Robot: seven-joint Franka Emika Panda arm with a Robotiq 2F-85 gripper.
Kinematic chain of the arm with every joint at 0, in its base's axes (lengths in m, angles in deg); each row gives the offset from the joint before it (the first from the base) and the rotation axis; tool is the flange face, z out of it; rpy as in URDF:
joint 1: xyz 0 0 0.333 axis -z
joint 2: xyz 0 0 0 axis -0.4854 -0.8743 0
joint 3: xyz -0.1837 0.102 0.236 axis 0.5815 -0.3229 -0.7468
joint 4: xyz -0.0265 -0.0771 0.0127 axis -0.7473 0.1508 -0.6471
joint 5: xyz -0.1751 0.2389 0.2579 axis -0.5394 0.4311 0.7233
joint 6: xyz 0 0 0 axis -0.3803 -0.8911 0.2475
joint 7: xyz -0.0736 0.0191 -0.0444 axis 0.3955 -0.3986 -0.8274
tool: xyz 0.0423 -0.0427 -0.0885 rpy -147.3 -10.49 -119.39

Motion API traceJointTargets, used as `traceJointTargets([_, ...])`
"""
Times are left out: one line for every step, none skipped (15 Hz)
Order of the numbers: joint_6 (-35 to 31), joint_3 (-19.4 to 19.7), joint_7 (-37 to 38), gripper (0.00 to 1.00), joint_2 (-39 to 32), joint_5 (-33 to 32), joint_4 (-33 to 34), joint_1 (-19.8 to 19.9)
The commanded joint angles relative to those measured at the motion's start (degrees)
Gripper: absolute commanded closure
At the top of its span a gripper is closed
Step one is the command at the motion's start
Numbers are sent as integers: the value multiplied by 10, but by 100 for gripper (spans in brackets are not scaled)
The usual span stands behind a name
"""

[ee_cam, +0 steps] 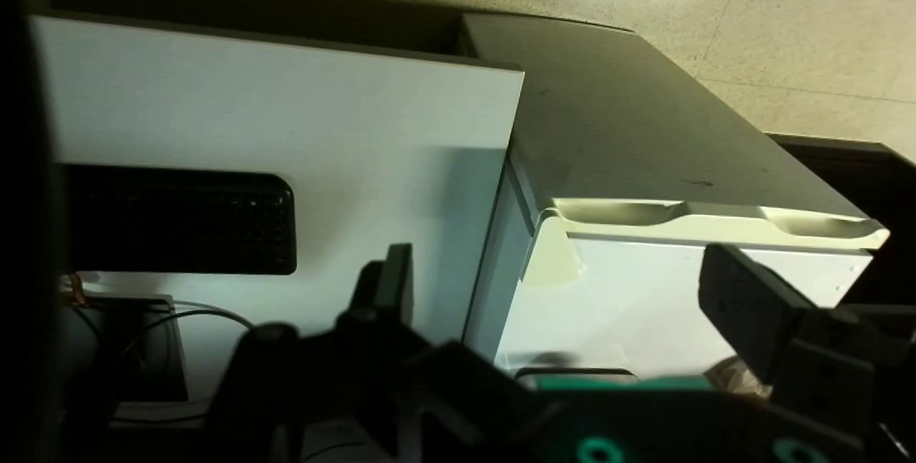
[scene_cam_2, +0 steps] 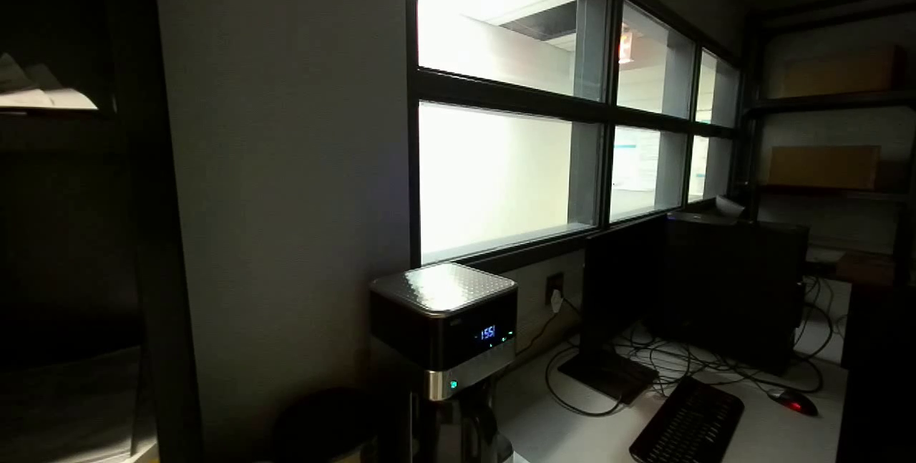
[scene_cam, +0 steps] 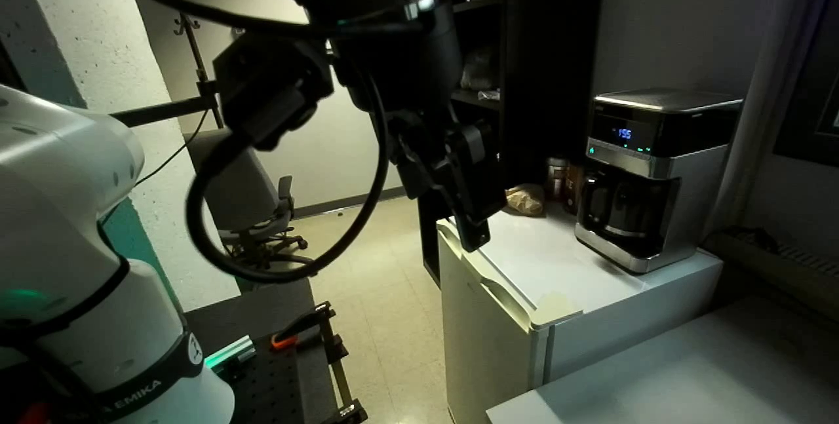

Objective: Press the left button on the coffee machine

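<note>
The silver-and-black coffee machine (scene_cam: 662, 165) stands upright on the white cabinet, its dark carafe (scene_cam: 629, 208) in the lower half. It also shows in an exterior view (scene_cam_2: 444, 338), with a lit blue display. A small green-lit button (scene_cam: 592, 150) glows at the left end of its front strip; it also shows in an exterior view (scene_cam_2: 454, 383). My gripper (scene_cam: 459, 204) hangs near the cabinet's handle edge, well apart from the machine. In the wrist view the gripper (ee_cam: 558, 259) is open, with nothing between its fingers. The gripper body hides the bottom of that view.
The white cabinet (scene_cam: 557, 267) adjoins a lower white desk (scene_cam: 688, 371). A crumpled bag (scene_cam: 524, 200) and jars (scene_cam: 557, 178) stand behind the machine's left side. A keyboard (ee_cam: 186, 223), monitor (scene_cam_2: 622, 284) and cables are on the desk. A thick cable (scene_cam: 288, 273) loops from my arm.
</note>
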Motion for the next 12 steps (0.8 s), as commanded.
traceJointTargets([-26, -17, -3, 0, -28, 3, 10, -10])
traceJointTargets([-33, -23, -3, 0, -39, 5, 15, -18])
traceJointTargets([-45, -27, -5, 0, -46, 6, 16, -23])
traceJointTargets([-55, -33, -5, 0, -57, 6, 21, -31])
traceJointTargets([-68, -37, -5, 0, -68, 9, 24, -39])
traceJointTargets([-81, -41, -8, 0, -84, 13, 32, -51])
traceJointTargets([-93, -45, -9, 0, -94, 15, 35, -58])
traceJointTargets([-109, -49, -10, 0, -111, 20, 43, -70])
traceJointTargets([-120, -51, -12, 0, -123, 24, 48, -78])
traceJointTargets([-137, -55, -11, 0, -144, 29, 57, -87])
traceJointTargets([-150, -57, -14, 0, -159, 34, 64, -95])
traceJointTargets([-168, -62, -12, 0, -181, 41, 75, -106])
